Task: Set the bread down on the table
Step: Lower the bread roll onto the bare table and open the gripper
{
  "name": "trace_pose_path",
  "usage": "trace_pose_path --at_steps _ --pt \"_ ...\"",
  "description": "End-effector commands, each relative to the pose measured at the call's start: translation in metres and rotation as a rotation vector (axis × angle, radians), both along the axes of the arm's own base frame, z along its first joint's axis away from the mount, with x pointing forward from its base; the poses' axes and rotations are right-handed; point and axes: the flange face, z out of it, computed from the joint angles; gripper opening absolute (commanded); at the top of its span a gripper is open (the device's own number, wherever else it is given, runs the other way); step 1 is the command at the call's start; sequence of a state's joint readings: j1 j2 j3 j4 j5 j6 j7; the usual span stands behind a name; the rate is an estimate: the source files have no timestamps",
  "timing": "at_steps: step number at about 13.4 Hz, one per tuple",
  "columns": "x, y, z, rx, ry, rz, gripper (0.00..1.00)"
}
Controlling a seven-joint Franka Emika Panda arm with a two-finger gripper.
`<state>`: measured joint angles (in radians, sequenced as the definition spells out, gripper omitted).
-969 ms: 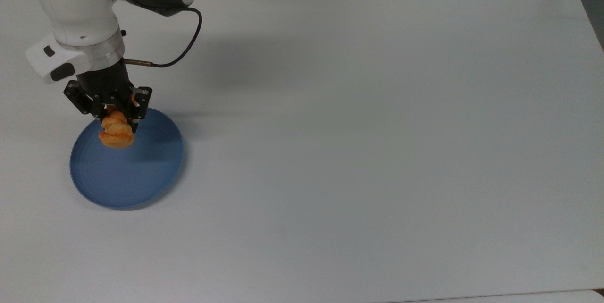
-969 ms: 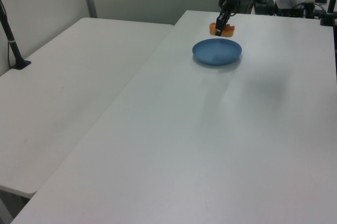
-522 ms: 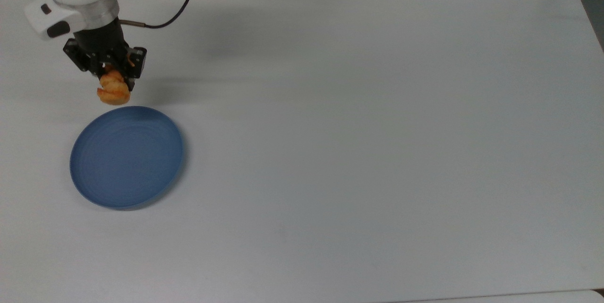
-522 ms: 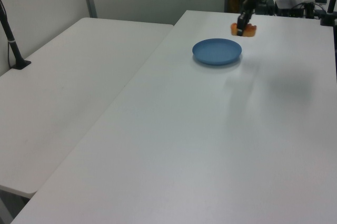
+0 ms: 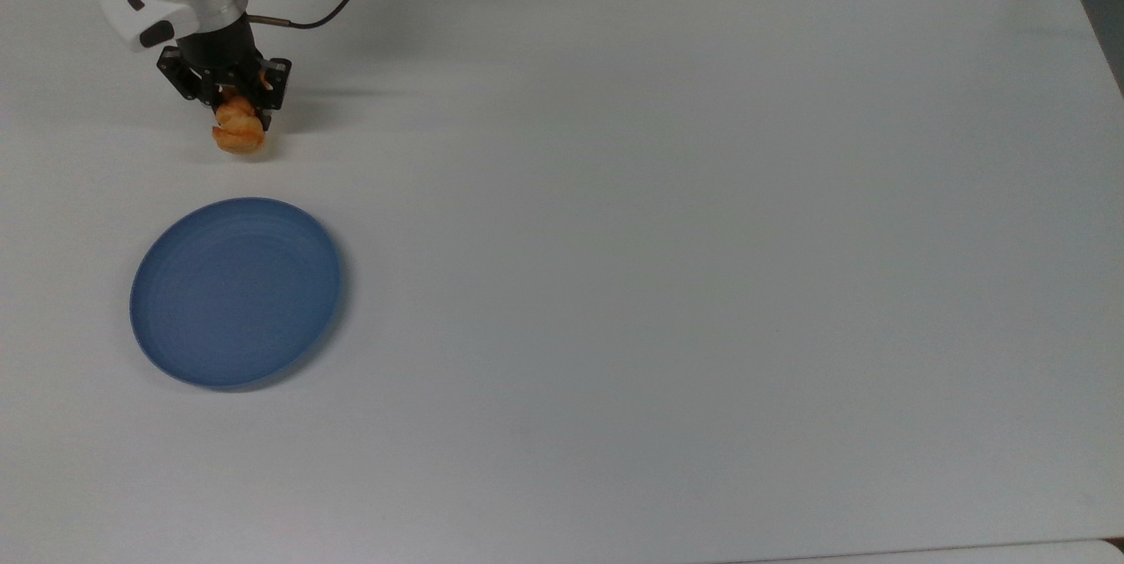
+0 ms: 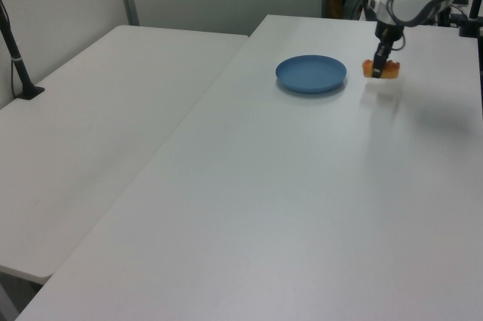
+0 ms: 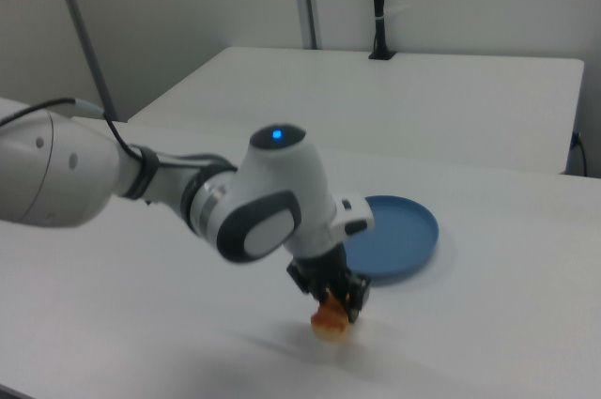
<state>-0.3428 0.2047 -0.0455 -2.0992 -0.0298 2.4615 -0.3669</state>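
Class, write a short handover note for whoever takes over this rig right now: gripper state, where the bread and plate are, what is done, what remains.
Gripper: part open, holding the bread, which hangs below the fingers.
Bread: off the blue plate, low over bare table; in the left view it sits to the plate's right. Whether it touches the table cannot be told.
Plate: nothing on it.
Done: bread gripped and clear of the plate.
Left: set it down if needed, open the fingers, retract.

golden-orange bread [image 5: 238, 135], blue plate [image 5: 235, 292], white table [image 5: 702, 239]
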Motion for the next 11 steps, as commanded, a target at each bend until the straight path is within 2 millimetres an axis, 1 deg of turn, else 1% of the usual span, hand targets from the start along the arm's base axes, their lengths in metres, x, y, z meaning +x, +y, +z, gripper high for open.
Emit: trace_pose_path --at_steps 1,2,5,7,8,9,11 --pt "-0.036 -0.008 -0.011 -0.025 -0.021 0.038 0.48" --pt "-0.040 -0.015 -0.012 -0.027 -0.014 0.045 0.48" --pt "-0.049 -0.019 -0.018 -0.019 0.007 0.049 0.48" --pt "-0.055 -0.022 -0.018 -0.018 0.011 0.041 0.62" --pt "-0.055 -0.023 -0.018 -0.015 0.015 0.038 0.86" --pt "-0.056 -0.023 -0.019 -0.014 0.018 0.037 1.00" --pt "-0.055 -0.023 -0.019 -0.012 0.022 0.038 1.00"
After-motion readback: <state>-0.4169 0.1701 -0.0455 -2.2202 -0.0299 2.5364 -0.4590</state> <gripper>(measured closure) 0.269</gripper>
